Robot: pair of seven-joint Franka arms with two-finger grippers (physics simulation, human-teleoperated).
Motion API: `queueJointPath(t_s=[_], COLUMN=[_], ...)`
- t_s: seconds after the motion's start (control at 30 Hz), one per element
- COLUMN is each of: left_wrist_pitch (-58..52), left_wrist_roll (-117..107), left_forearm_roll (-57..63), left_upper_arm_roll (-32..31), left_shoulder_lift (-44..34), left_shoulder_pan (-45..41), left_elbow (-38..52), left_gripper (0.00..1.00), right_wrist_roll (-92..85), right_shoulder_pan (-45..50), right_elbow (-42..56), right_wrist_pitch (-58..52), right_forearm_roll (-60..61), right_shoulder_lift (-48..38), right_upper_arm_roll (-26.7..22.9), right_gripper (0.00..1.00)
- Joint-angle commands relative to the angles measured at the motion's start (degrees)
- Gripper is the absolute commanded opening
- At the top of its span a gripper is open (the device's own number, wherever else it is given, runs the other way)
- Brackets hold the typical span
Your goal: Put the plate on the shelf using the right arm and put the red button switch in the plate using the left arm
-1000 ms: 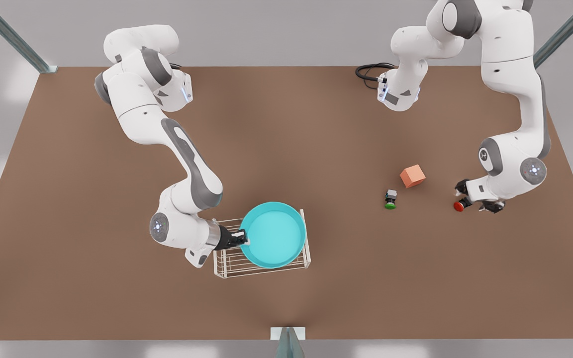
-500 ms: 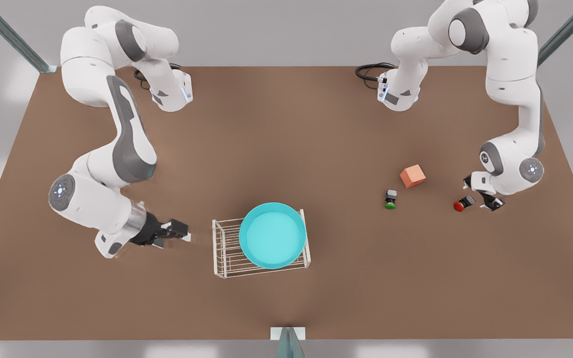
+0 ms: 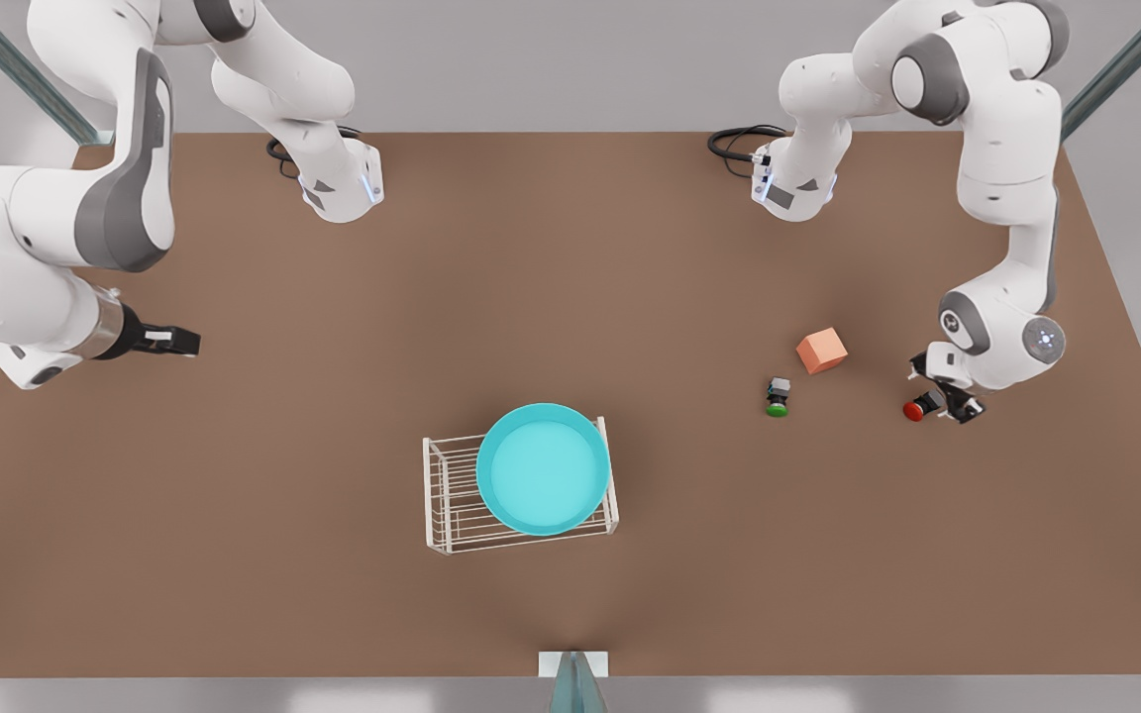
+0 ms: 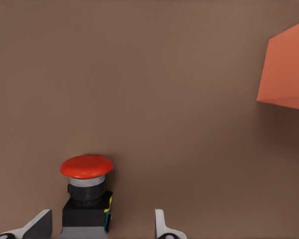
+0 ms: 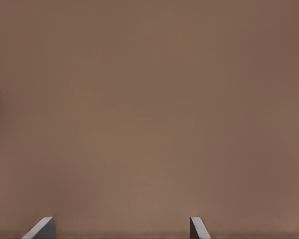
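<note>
Round turquoise plate (image 3: 543, 468) atop wire shelf (image 3: 452, 495)

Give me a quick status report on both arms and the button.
Left gripper open, jaws either side of the red button switch. Right gripper open, waiting far from the shelf. Plate on shelf. Green switch and cube lie near the path.

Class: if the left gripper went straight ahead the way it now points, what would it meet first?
Most likely the red button switch: it stands between the left gripper's open fingers, apparently untouched, though depth is unclear.
</note>
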Motion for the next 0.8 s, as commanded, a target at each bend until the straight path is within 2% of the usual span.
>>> queueJointPath(t_s=[0.0, 0.37, 0.43, 0.5, 0.57, 0.63, 0.67, 0.77], left_wrist_pitch=[0.8, 1.0, 1.3, 1.3, 1.3, 1.3, 1.0, 0.7], left_wrist_roll=[7.8, 7.7, 7.6, 7.5, 7.2, 6.2, 5.5, 0.5], left_forearm_roll=[-1.5, -1.4, -1.5, -1.5, -1.5, -2.3, -2.3, -2.3], left_upper_arm_roll=[0.0, 0.1, 0.1, 0.1, 0.1, 0.1, 0.1, 0.1], left_shoulder_lift=[0.3, 1.6, 2.4, 2.4, 2.4, 2.4, 2.2, 1.5], left_shoulder_pan=[0.0, 0.2, 0.5, 0.5, 0.5, 0.5, 0.3, 0.1], left_elbow=[0.1, 0.5, 1.1, 1.2, 1.2, 1.2, 1.2, 1.2], left_gripper=[1.0, 1.0, 0.88, 0.82, 0.62, 0.5, 0.45, 0.43], right_wrist_roll=[-2.3, -4.0, -4.1, -4.1, -4.2, -5.0, -5.0, -5.0], right_shoulder_pan=[0.0, 0.2, 0.2, 0.2, 0.2, 0.2, 0.2, 0.2], right_elbow=[0.2, 0.5, 0.8, 0.8, 0.8, 0.8, 0.8, 0.8], right_wrist_pitch=[-0.9, -0.9, -0.9, -0.8, -0.7, -0.5, -0.4, -0.4], right_forearm_roll=[0.2, 0.3, 0.3, 0.3, 0.4, 1.0, 1.1, 1.1], right_shoulder_lift=[0.2, 1.0, 1.1, 1.2, 1.2, 1.4, 1.5, 1.6], right_upper_arm_roll=[-0.2, -0.9, -0.9, -0.9, -0.9, -1.4, -1.7, -1.8], right_gripper=[1.0, 1.0, 1.0, 1.0, 1.0, 1.0, 1.0, 1.0])
